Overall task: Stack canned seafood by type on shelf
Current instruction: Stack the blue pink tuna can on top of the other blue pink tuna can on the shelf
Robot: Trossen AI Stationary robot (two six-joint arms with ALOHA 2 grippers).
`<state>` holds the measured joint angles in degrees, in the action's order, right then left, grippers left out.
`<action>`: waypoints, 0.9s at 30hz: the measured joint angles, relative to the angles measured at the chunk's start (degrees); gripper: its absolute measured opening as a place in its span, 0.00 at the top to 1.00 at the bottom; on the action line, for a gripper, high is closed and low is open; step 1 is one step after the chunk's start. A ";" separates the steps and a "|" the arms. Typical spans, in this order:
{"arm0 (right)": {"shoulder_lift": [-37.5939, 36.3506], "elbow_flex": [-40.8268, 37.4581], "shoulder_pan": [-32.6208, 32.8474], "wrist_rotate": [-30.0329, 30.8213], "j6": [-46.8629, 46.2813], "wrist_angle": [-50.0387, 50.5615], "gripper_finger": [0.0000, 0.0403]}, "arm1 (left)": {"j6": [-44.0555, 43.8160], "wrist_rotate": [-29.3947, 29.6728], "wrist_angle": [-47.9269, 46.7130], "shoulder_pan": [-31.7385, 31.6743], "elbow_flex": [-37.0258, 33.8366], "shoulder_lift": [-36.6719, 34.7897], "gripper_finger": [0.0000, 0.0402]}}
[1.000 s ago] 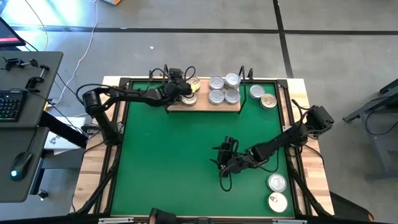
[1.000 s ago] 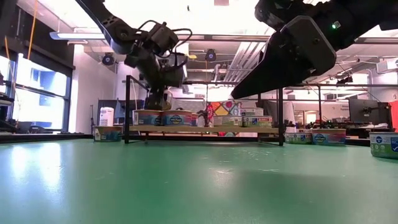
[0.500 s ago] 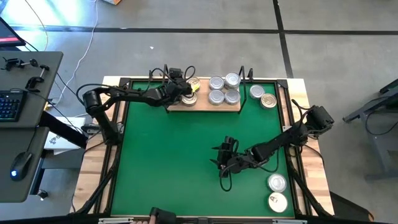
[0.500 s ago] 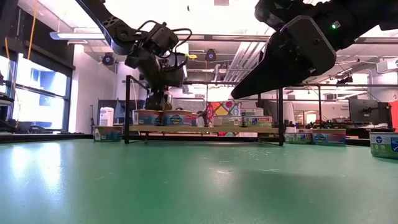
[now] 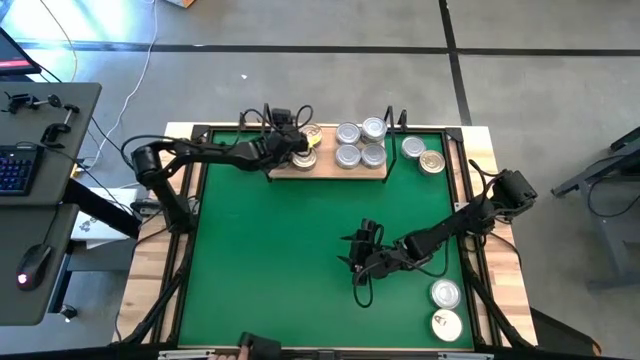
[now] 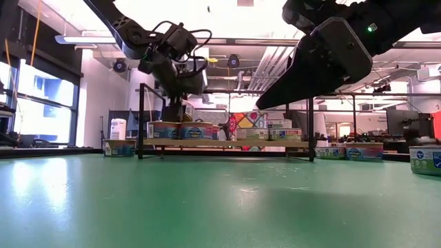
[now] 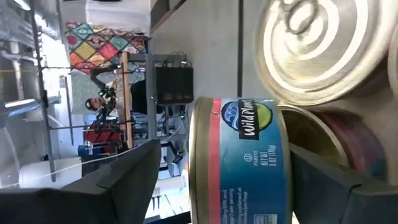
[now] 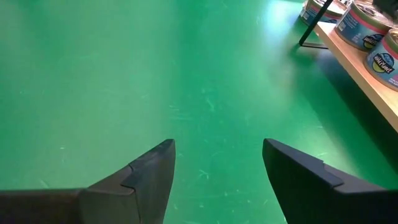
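Note:
The shelf (image 5: 322, 169) stands at the table's far edge. Two gold-lidded tins (image 5: 310, 134) sit at its left end and several silver-lidded tins (image 5: 360, 142) on its right half. My left gripper (image 5: 299, 148) hovers over the left end, open. Its fingers stand on either side of an upright blue-labelled tin (image 7: 239, 155). What that tin rests on is hidden. Gold lids show beside it. My right gripper (image 5: 358, 262) hangs open over the green mat (image 8: 186, 74), holding nothing.
Two tins (image 5: 422, 155) lie on the mat right of the shelf, and two more (image 5: 446, 308) at the near right corner. Black wire uprights (image 6: 141, 120) rise at the shelf's ends. The mat's middle is bare, but a tin stands on the mat left of the shelf.
My left gripper has opened over the shelf's left end, staying where it was. The tin between its fingers has not moved.

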<state>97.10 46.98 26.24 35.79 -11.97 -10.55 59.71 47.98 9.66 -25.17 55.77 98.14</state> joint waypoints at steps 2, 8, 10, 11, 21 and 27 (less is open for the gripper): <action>0.00 0.00 0.00 0.00 0.00 0.03 0.41 | -0.60 0.26 -0.23 0.00 0.00 -1.13 0.25; 0.00 0.00 0.00 0.00 0.00 0.11 0.41 | -2.64 -0.44 -2.59 0.00 0.00 -6.41 0.25; 0.00 0.00 0.00 0.00 0.00 0.11 0.41 | -3.60 -1.13 -4.16 0.00 0.00 -7.98 0.25; 0.00 0.00 0.00 0.00 0.02 0.09 0.41 | -4.16 -1.20 -5.06 0.00 0.00 -8.65 0.25; 0.01 0.00 0.00 0.00 0.00 0.00 0.41 | -12.63 -9.44 -12.44 0.37 0.51 -11.94 0.25; 0.02 0.00 -1.12 -0.04 0.01 -0.13 0.41 | -27.60 -22.25 -20.25 -1.71 11.13 -11.28 0.34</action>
<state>97.12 46.98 25.12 35.75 -11.96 -10.68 32.11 25.74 -10.59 -26.88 66.89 86.86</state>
